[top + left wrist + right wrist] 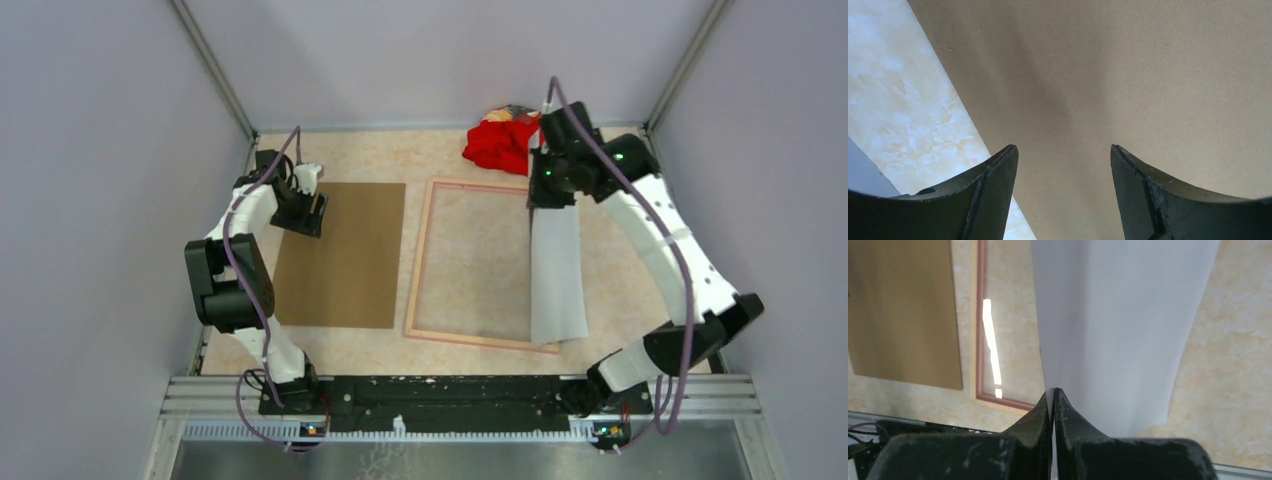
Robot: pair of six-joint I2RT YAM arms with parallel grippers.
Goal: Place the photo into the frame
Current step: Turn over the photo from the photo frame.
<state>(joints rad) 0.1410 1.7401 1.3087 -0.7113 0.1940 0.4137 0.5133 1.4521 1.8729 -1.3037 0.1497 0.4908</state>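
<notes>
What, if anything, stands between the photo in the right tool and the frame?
Nothing visible does. The photo hangs from the right tool over the right side of the frame; the backing board lies left of it, the red cloth beyond it.

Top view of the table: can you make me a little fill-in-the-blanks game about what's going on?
The right gripper is shut on the ___.
The left gripper is open over the ___ board.
The cloth beyond the frame is ___.
Missing words: photo; brown; red.
</notes>
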